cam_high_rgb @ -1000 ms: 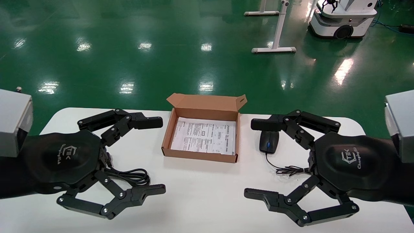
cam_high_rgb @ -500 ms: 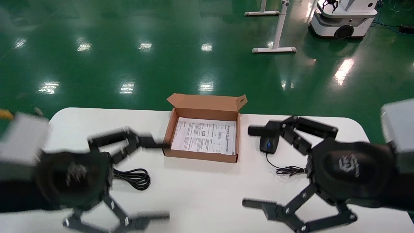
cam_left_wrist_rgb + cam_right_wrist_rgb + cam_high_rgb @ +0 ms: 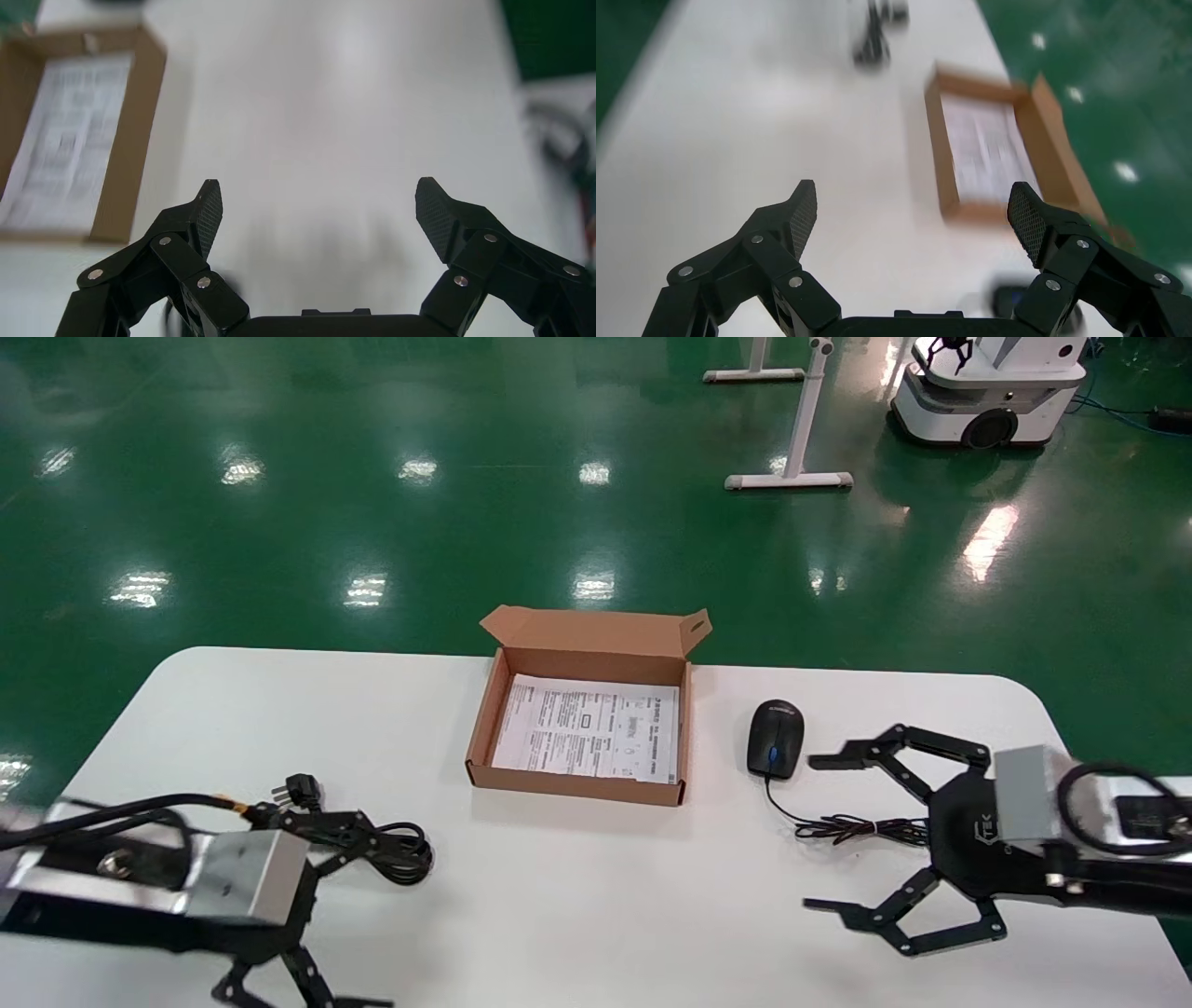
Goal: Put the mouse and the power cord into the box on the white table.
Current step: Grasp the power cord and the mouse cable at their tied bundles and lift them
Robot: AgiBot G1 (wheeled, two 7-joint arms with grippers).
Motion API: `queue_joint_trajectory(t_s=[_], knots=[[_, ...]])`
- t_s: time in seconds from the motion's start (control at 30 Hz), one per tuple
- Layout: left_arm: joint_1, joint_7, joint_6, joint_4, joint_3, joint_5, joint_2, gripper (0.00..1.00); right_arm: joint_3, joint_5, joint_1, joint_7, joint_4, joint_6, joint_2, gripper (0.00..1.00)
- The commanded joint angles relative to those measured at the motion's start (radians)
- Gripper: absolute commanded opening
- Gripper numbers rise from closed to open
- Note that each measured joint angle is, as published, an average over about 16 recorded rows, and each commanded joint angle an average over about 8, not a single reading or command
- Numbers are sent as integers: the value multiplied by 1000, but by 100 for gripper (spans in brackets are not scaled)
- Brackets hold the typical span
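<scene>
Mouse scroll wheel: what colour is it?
Blue, on the black mouse; clearest in the head view.

You have the box (image 3: 582,728) at the centre of the surface (image 3: 596,887), toward 12 o'clock. The mouse (image 3: 775,738) lies just beside it at 3 o'clock. The power cord (image 3: 391,845) lies at 8 o'clock, well apart.

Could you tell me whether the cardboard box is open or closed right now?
Open. The box has its lid flap standing up at the far side, and the white printed sheet on its bottom shows; nothing else lies inside.
</scene>
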Motion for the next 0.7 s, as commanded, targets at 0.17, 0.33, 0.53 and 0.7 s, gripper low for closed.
queue_joint_trajectory(t_s=[0.17, 0.33, 0.53, 0.7], knots=[[-123, 113, -4, 171, 112, 144, 74, 100, -77, -175, 102, -178, -209, 52, -52, 100], [-198, 204, -4, 338, 185, 201, 148, 100, -125, -290, 177, -299, -365, 111, -117, 100], [-258, 305, -8, 537, 257, 249, 226, 100, -166, -375, 244, -414, -531, 170, -190, 100], [-289, 378, -17, 682, 285, 261, 273, 100, -181, -407, 279, -483, -644, 211, -236, 100]])
